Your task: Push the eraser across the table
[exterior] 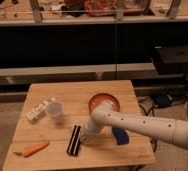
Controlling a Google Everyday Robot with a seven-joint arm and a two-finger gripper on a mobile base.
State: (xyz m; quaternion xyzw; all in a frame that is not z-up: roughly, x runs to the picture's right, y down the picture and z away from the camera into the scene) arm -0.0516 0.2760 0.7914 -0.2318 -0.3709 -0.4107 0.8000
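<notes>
The tool (88, 136) sits low on the desk (77, 95), just beside the eraser (74, 140) on its 3 o'clock side; whether it is spread or pressed together, I cannot tell. The eraser lies near the desk's 6 o'clock edge. The push seems about to start, and it calls for a steady sweep toward 9 o'clock.

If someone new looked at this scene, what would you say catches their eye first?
The white arm reaching in from the right, with its hand low over the table, just right of the black eraser. After that, the orange-red bowl behind the arm and the carrot near the front left corner.
</notes>
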